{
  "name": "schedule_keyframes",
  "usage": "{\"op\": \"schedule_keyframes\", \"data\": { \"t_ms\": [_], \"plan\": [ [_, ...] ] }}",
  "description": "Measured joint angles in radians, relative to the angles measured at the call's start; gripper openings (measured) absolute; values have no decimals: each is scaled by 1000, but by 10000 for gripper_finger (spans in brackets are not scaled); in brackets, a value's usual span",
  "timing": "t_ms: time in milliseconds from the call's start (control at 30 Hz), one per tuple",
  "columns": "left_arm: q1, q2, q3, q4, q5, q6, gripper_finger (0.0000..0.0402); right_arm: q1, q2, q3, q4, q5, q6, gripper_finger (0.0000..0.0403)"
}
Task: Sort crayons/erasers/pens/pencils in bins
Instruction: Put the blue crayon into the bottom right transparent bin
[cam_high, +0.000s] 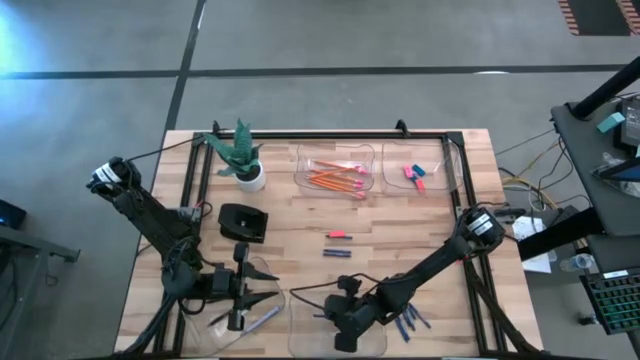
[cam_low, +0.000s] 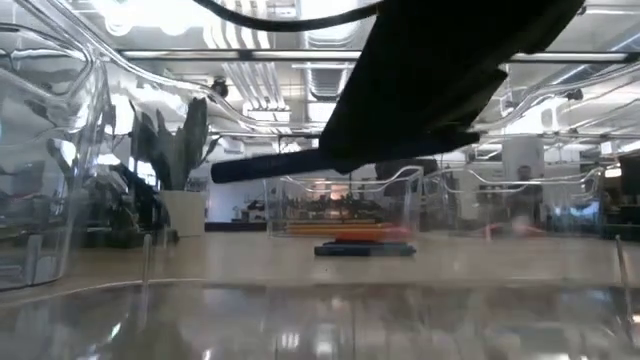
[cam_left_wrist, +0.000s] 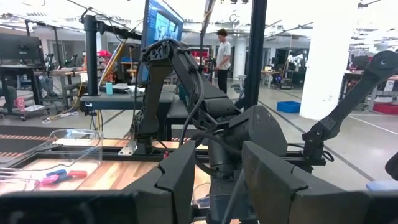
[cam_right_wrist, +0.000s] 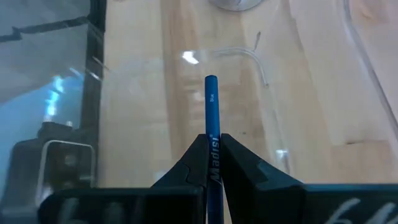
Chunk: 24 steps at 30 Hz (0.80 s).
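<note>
The right gripper (cam_right_wrist: 213, 146), jaws pinching a slim blue stick-shaped crayon (cam_right_wrist: 211, 109), is hovering over the six-o'clock clear plastic bin (cam_high: 300, 335), needing release next.

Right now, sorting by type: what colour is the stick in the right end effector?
Blue crayon, clearest in the right wrist view.

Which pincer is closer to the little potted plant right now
Left. The left pincer sits at the table's near edge, on the same side as the potted plant at the far edge. The right pincer, shut on a blue crayon, is farther across.
</note>
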Motion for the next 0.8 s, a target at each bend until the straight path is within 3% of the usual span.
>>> {"op": "schedule_keyframes", "data": {
  "t_ms": [133, 500, 800],
  "plan": [
    [0, 0, 0, -1, 0, 0, 121, 0, 3, -3, -4, -2, -9, 26],
    [0, 0, 0, -2, 1, 1, 121, 2, 8, -5, 1, 11, -8, 95],
    [0, 0, 0, -2, 1, 1, 121, 2, -54, -5, -1, 22, -75, 108]
  ]
}}
